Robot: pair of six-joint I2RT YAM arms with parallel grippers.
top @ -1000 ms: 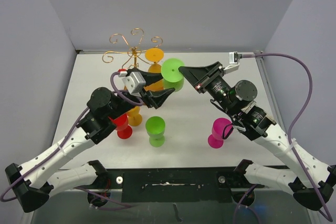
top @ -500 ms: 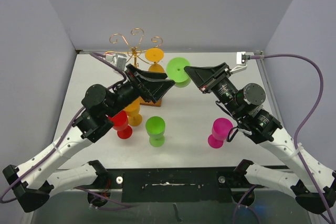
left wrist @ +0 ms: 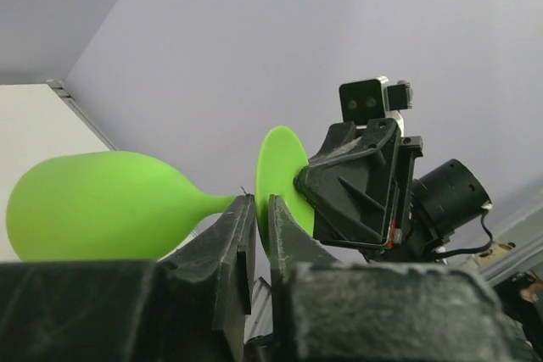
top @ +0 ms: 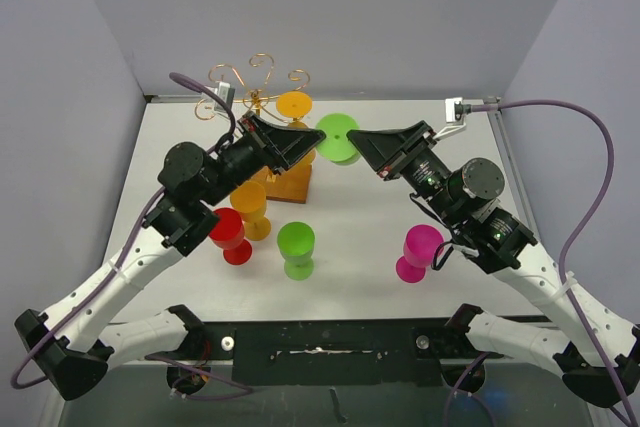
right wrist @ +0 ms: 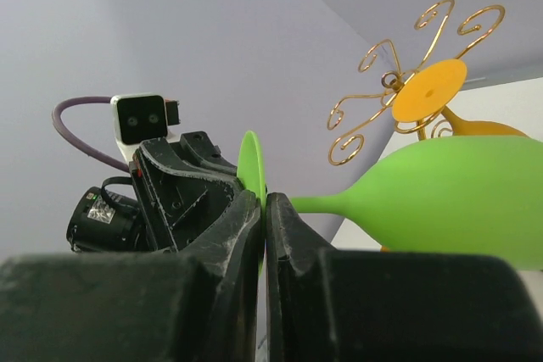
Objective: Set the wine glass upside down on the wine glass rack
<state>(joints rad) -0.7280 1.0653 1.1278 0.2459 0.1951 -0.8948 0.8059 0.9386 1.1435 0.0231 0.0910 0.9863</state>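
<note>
Right gripper (right wrist: 263, 201) pinching wine glass (right wrist: 458, 201) foot, left gripper (left wrist: 261, 201) close around it, contact unclear

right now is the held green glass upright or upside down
Upside down: from above, the held green glass shows its foot disc on top, bowl beneath.

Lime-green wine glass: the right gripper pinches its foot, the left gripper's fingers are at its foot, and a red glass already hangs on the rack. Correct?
Wrong colour: it is the orange glass that hangs on the wine glass rack, not a red one, as the right wrist view shows. The rest holds: right gripper on the foot of the lime-green wine glass, left gripper at its foot.
</note>
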